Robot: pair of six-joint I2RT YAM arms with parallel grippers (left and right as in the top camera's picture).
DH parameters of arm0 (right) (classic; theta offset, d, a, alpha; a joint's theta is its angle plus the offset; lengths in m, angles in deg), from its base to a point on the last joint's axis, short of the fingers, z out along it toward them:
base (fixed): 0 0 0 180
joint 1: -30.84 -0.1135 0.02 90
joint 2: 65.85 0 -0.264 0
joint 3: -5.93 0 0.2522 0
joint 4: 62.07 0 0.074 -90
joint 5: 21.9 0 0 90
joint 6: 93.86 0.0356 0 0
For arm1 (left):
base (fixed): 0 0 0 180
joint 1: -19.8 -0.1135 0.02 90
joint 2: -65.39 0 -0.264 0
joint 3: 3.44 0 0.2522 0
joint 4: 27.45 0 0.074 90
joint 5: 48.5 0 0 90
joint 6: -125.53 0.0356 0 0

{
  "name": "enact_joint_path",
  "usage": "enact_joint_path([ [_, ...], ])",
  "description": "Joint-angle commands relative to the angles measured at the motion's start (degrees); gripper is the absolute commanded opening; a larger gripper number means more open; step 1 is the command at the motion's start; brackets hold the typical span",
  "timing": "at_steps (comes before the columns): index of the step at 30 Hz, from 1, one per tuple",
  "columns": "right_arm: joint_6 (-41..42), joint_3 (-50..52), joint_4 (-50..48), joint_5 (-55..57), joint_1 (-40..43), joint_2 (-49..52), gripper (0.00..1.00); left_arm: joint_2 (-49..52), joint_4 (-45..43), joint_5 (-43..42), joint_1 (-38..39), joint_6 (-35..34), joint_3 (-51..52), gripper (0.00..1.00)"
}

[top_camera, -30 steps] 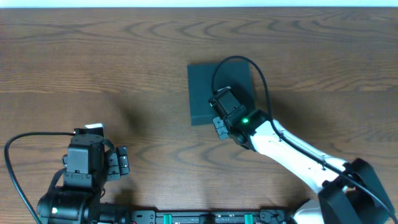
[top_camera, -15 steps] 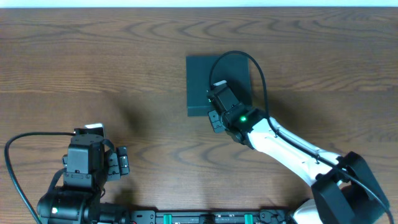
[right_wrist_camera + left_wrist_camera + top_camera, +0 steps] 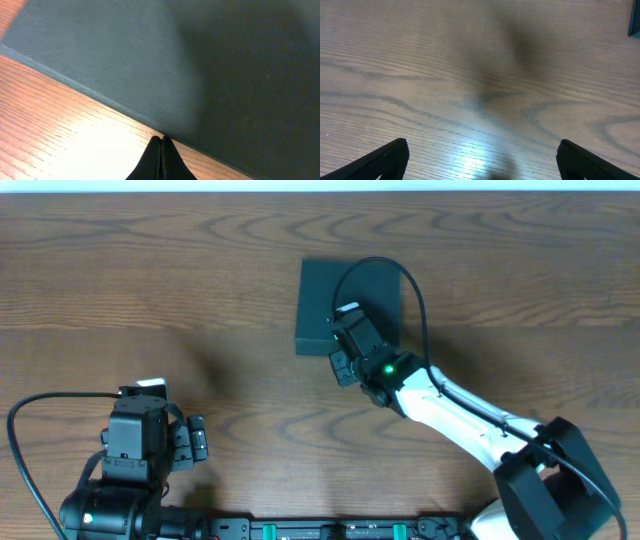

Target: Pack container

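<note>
**Right hand clenched at the container's edge**

The dark teal container lies flat on the wooden bench, a little right of centre and toward the far side. The right hand reaches over its near edge with both fingers pressed together and nothing between them. In the right wrist view, the tips sit just at the box's lower edge, where it meets the wood. The left hand is well apart at the near left, spread wide and holding nothing.
</note>
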Motion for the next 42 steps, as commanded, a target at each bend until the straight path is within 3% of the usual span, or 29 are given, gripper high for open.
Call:
enact_joint_path([
  [1,-0.70,-3.04,3.61,0.02,0.83,0.26,0.01,-0.28,0.22,0.17,-0.33,0.81,0.17,0.95],
  [7,0.70,-4.35,11.85,0.15,0.61,-6.97,0.01,-0.28,0.20,0.17,-0.33,0.81,0.17,0.95],
  [12,0.83,-4.33,11.10,7.93,5.51,-12.15,0.01,-0.28,0.20,0.17,-0.33,0.81,0.17,0.95],
  [16,0.81,-4.35,6.25,10.19,14.71,-8.72,0.01,-0.28,0.20,0.17,-0.33,0.81,0.17,0.95],
  [21,1.29,-5.14,-4.02,-0.04,21.55,-0.52,0.01,-0.28,0.20,0.17,-0.33,0.79,0.17,0.95],
  [30,2.36,-16.90,-7.17,-1.51,22.34,14.80,0.01,-0.28,0.20,0.17,-0.33,0.79,0.17,0.95],
  [42,4.94,-18.86,-6.47,-5.90,22.38,16.06,0.01,-0.28,0.20,0.17,-0.33,0.81,0.17,0.95],
])
